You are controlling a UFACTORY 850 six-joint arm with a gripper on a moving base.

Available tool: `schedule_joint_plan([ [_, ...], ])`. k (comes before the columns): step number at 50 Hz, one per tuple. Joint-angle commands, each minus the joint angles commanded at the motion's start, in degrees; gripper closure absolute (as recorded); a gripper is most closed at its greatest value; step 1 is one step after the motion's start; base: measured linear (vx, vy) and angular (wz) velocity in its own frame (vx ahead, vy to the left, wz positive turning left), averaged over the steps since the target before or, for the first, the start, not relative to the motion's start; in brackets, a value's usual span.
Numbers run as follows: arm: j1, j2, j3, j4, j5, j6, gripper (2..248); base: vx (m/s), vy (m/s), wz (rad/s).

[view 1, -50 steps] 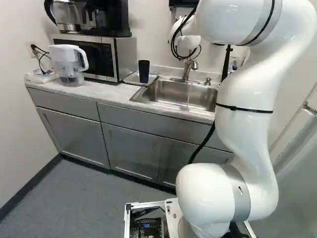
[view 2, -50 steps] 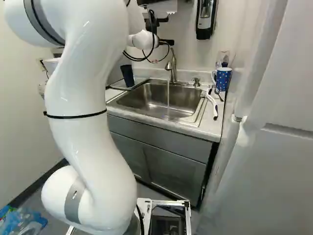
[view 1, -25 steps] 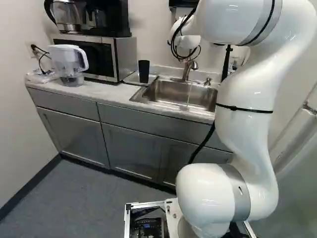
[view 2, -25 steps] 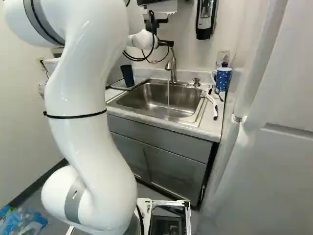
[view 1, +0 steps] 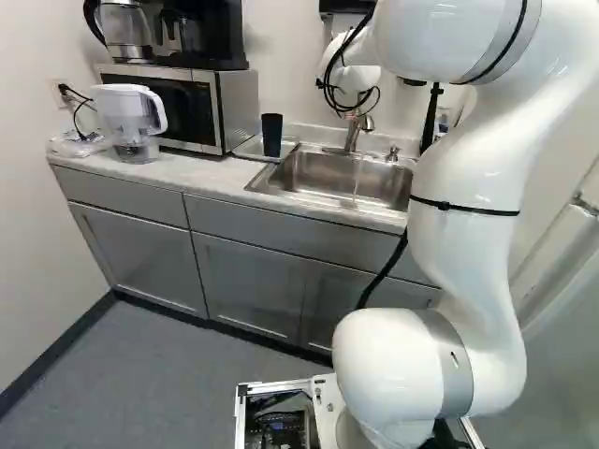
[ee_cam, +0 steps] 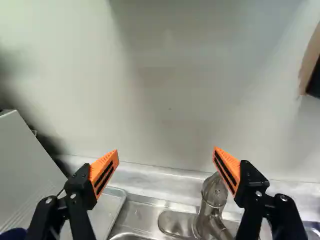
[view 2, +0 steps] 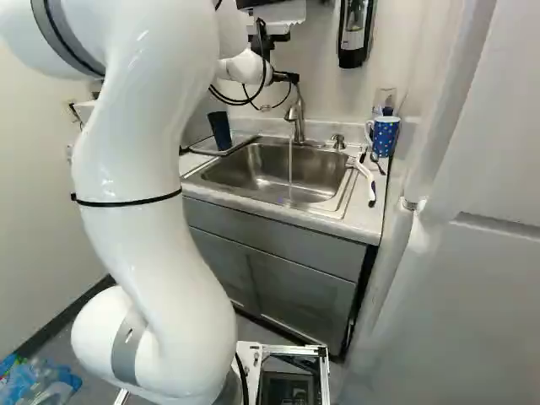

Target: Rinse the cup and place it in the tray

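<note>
In the right base view the black gripper (view 2: 287,77) shows partly, above the sink by the faucet. The wrist view has the gripper (ee_cam: 166,152) open, nothing between its orange pads; wall and counter edge lie ahead. A dark blue cup (view 1: 272,135) stands on the metal tray (view 1: 247,149), left of the sink (view 1: 323,178). In the wrist view, a dark blue edge (ee_cam: 13,234) peeks out beside one finger, with the tray (ee_cam: 112,202) near it. The faucet (ee_cam: 215,192) is close to the other finger. Water (view 2: 290,164) runs from it into the sink.
A microwave (view 1: 206,103) and a water pitcher (view 1: 131,122) stand left of the tray. Right of the sink are a dotted blue mug (view 2: 385,137) and a white-handled brush (view 2: 366,177). A dispenser (view 2: 355,32) hangs on the wall.
The arm's upper links have shifted slightly, rightward in the left base view and leftward in the right one. The base, cup and tray have stayed put.
</note>
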Motion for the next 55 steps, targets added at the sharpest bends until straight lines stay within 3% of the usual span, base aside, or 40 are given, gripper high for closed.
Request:
schedule_joint_plan([
  [55, -0.5, 9.0, 10.0, 0.0, -1.6, 0.0, 3, 0.000, 0.000, 0.000],
])
